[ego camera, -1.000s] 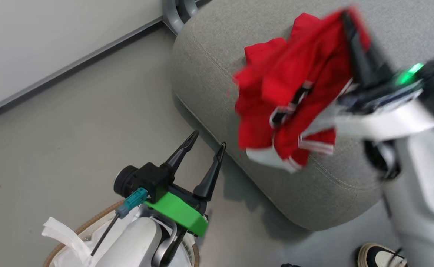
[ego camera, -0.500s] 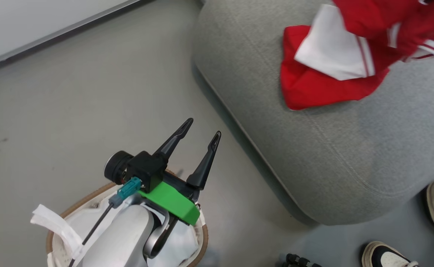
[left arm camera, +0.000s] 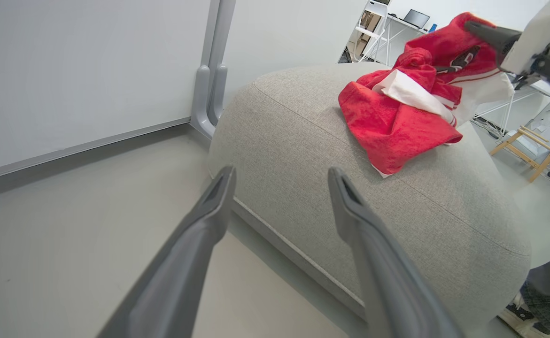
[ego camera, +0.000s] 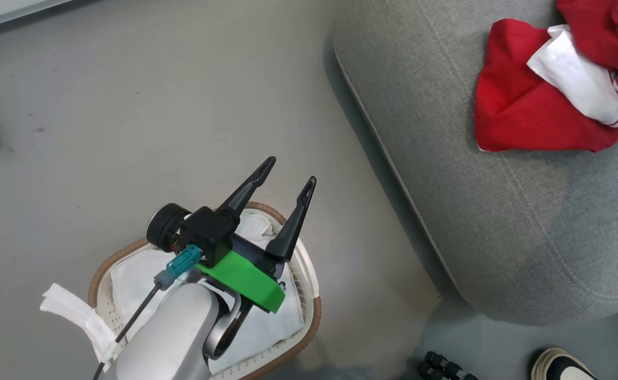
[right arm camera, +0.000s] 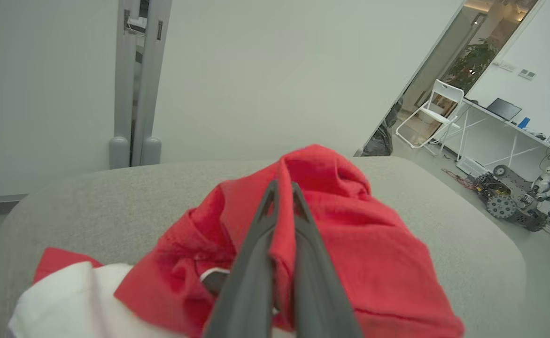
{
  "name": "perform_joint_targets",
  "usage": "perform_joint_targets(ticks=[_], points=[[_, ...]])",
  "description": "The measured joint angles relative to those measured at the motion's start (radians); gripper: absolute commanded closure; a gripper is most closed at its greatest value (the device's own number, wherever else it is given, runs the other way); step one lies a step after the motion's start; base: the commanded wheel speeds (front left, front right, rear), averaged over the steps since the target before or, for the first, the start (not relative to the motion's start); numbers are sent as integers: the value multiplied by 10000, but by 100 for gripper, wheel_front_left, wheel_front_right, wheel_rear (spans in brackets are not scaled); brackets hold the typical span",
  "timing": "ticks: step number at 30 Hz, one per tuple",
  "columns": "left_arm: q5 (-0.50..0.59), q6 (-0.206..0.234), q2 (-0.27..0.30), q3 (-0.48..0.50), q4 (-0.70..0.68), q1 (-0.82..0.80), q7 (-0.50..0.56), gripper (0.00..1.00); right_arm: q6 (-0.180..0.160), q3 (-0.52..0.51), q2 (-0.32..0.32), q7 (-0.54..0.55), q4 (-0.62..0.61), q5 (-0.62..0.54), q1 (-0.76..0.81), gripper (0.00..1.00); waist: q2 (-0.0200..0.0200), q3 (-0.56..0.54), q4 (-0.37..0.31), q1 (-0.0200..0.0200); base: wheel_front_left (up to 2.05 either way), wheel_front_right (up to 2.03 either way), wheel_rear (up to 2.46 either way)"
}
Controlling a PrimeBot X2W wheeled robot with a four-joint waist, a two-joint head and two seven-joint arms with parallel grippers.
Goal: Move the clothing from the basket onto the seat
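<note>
Red clothing (ego camera: pixel 525 111) heaped on the grey seat (ego camera: pixel 446 211), right claw (right arm camera: pixel 284 184) clenched on a fold; left claw (ego camera: pixel 292 170) spread wide over the basket (ego camera: pixel 311 274); pale floor (ego camera: pixel 129 105), white wall (left arm camera: pixel 91 70) behind.

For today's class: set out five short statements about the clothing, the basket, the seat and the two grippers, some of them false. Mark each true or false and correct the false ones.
1. Red clothing lies on the grey seat. True.
2. The left gripper is shut on the basket's liner. False: its fingers stand apart, holding nothing, above the basket.
3. The right gripper pinches red fabric between its fingers. True.
4. The basket is piled with red garments. False: what can be seen of its inside is white liner, with no red.
5. The basket stands on the seat. False: it stands on the floor, beside the seat.
</note>
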Motion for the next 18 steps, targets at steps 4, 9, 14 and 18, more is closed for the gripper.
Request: perform_joint_targets(ticks=[4, 9, 14, 18], points=[[-21, 0, -36, -138, 52, 0, 0, 0, 0, 268, 405, 0, 324, 234, 598, 0, 0, -47, -32, 0, 0, 0, 0], [-98, 0, -123, -171, 119, 1, 0, 0, 0, 1229, 635, 0, 136, 765, 1321, 0, 0, -333, -238, 0, 0, 0, 0], [-163, 0, -343, -40, 213, 67, 0, 0, 0, 2161, 863, 0, -359, 1436, 2275, 0, 0, -774, -425, 0, 0, 0, 0], [-142, 0, -508, 297, 272, 365, 0, 0, 0, 2704, 947, 2, -717, 1925, 2894, 0, 0, -1182, -474, -1, 0, 0, 0]])
